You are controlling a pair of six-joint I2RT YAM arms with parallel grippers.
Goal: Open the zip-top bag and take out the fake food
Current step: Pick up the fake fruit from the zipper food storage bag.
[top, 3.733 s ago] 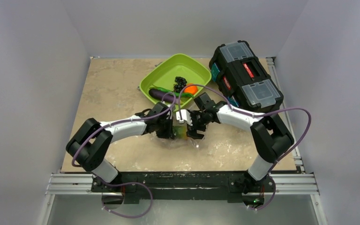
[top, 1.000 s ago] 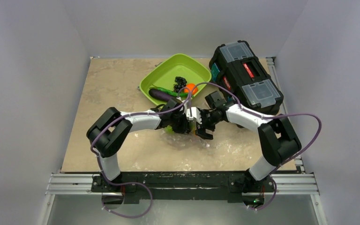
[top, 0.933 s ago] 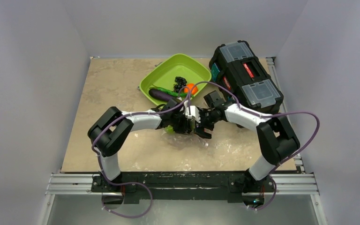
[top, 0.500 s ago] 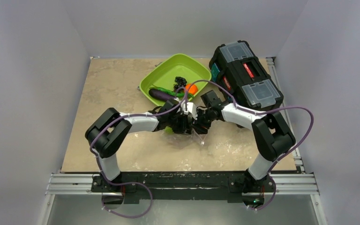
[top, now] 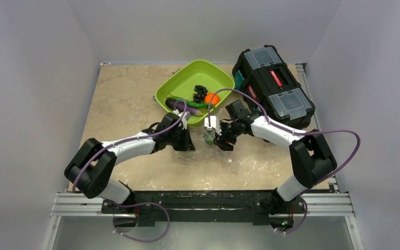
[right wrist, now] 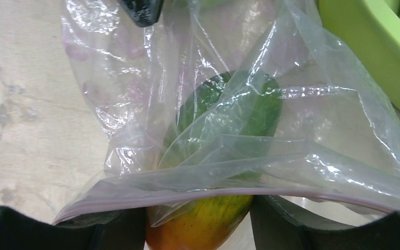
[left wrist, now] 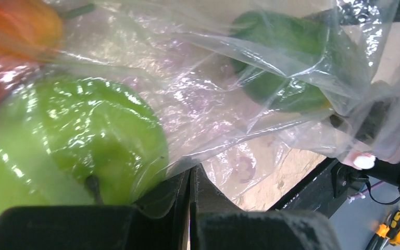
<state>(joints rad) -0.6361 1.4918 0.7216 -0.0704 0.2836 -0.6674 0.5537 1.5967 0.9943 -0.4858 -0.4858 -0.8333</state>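
Note:
The zip-top bag (top: 203, 152) lies crumpled on the table between my two grippers. My left gripper (top: 186, 139) is shut on a fold of its clear film (left wrist: 224, 140); a light green fake fruit (left wrist: 67, 146), the dark green end of another and an orange-red piece (left wrist: 15, 26) show through the film. My right gripper (top: 215, 139) is at the bag's mouth, its fingers (right wrist: 281, 221) closed around a yellow-orange fake fruit (right wrist: 203, 226) under the pink zip strip (right wrist: 213, 195). Its dark green end (right wrist: 229, 114) lies deeper in the bag.
The lime-green tray (top: 187, 70) stands behind the grippers and holds a purple eggplant (top: 176, 104), dark grapes (top: 200, 92), an orange (top: 212, 98) and a green pod. Its rim shows in the right wrist view (right wrist: 375, 47). A black toolbox (top: 273, 86) stands at the back right.
My left gripper has drawn back to the left, away from the right gripper, with the bag film in it. The right gripper has stayed at the bag's mouth.

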